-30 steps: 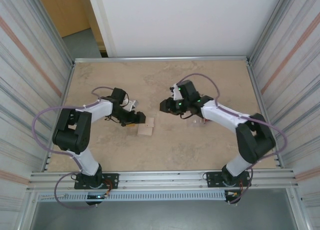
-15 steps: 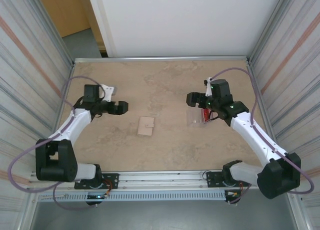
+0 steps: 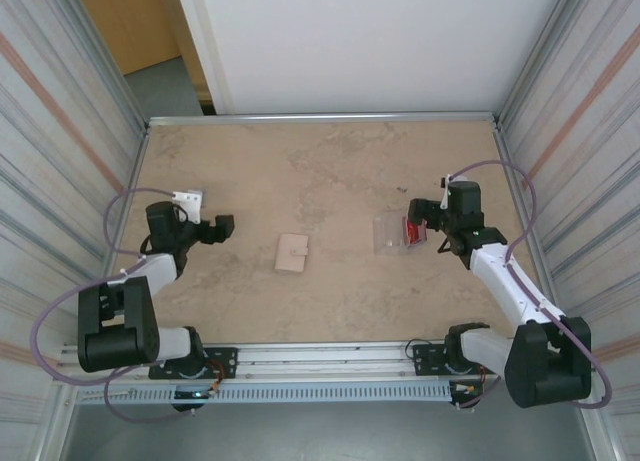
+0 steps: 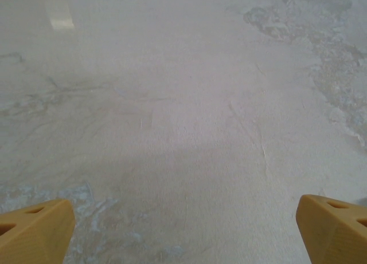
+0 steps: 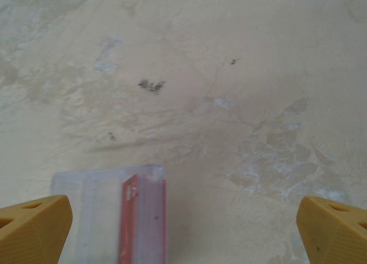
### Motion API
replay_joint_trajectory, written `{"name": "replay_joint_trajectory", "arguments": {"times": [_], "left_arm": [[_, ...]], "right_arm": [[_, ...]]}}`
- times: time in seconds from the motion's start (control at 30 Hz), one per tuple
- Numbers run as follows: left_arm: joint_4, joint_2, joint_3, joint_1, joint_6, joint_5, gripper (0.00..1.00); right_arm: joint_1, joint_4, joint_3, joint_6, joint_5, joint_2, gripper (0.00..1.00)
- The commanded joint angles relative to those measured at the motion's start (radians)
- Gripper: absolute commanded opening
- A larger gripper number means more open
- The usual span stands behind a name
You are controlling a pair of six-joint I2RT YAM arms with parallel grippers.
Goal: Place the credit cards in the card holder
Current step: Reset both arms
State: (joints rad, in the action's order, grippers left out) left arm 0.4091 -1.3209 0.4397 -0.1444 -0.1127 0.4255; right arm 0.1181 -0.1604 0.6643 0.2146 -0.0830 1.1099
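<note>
A clear plastic case lies flat on the table right of centre. A red credit card (image 3: 410, 231) sits at its right end. In the right wrist view the credit card (image 5: 143, 218) lies along the right side of the case, with clear plastic seeming to cover its middle. My right gripper (image 3: 430, 228) hovers just right of it, open and holding nothing, its yellow fingertips (image 5: 34, 229) wide apart. My left gripper (image 3: 205, 213) is at the far left, open over bare table, its fingertips (image 4: 34, 232) also spread.
The card holder, a beige square wallet-like piece (image 3: 292, 253), lies flat near the table's middle, between the two arms. Metal rails edge the table (image 3: 330, 171) on all sides, with ribbed walls to the left and right.
Both arms have pulled back from the middle to the table's outer sides. Both grippers opened. The clear case with the red card stays on the table at the right.
</note>
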Motion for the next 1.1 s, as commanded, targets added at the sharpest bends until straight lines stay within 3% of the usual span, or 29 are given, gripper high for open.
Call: {"name": "replay_joint_trajectory", "arguments": {"times": [0.0, 0.27, 0.5, 0.67, 1.07], "left_arm": [[0.170, -0.014, -0.015, -0.003, -0.001, 0.005, 0.99], [0.399, -0.080, -0.072, 0.011, 0.079, 0.011, 0.98], [0.587, -0.201, -0.125, 0.115, 0.026, -0.196, 0.99], [0.383, -0.193, -0.027, 0.138, 0.035, -0.280, 0.99], [0.385, -0.192, -0.029, 0.139, 0.035, -0.286, 0.99]], "right_arm": [[-0.042, 0.137, -0.023, -0.052, 0.009, 0.007, 0.99], [-0.108, 0.389, -0.157, -0.108, 0.068, 0.036, 0.99], [-0.169, 0.499, -0.211, -0.093, 0.088, 0.067, 0.99], [-0.186, 0.565, -0.241, -0.090, 0.083, 0.066, 0.99], [-0.196, 0.791, -0.286, -0.095, 0.065, 0.169, 0.99]]}}
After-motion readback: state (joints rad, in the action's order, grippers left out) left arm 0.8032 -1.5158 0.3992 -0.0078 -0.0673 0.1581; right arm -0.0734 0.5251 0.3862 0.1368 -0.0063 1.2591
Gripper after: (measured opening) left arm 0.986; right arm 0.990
